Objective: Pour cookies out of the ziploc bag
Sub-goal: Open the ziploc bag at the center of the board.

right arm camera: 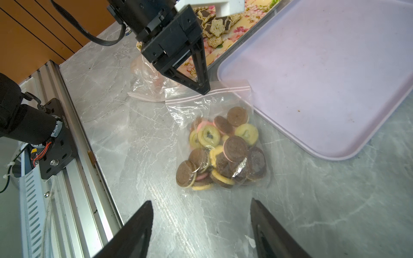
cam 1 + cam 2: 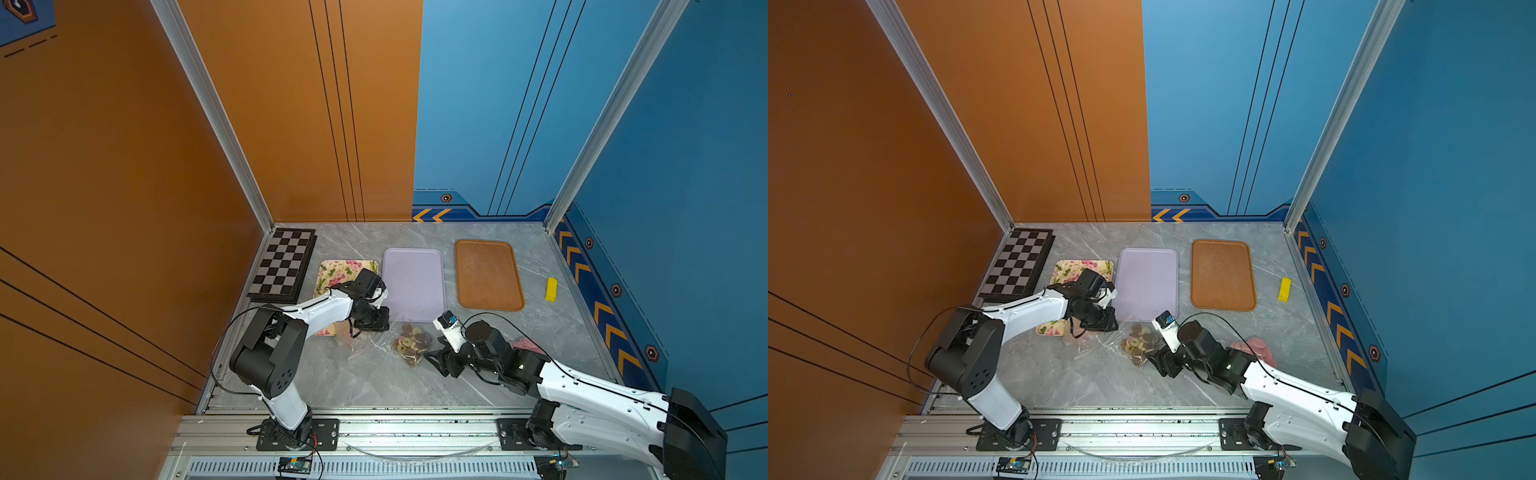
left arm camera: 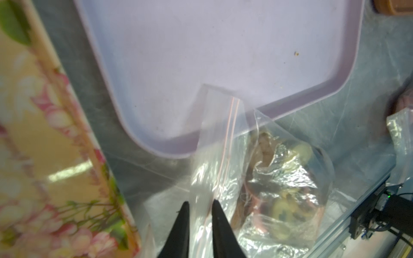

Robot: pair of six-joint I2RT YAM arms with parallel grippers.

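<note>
left gripper (image 1: 203, 89) pinching ziploc bag (image 1: 220, 101), cookies (image 1: 223, 154) inside

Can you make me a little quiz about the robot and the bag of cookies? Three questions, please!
1. True or false: the cookies already lie on the purple tray.
2. What is the left claw pinching? A) the ziploc bag B) the chessboard C) the yellow block
3. Fill the gap: the right claw has its jaws ___ and holds nothing.

Key: 1 false, they sit inside the bag on the table; 2 A; 3 open.
</note>
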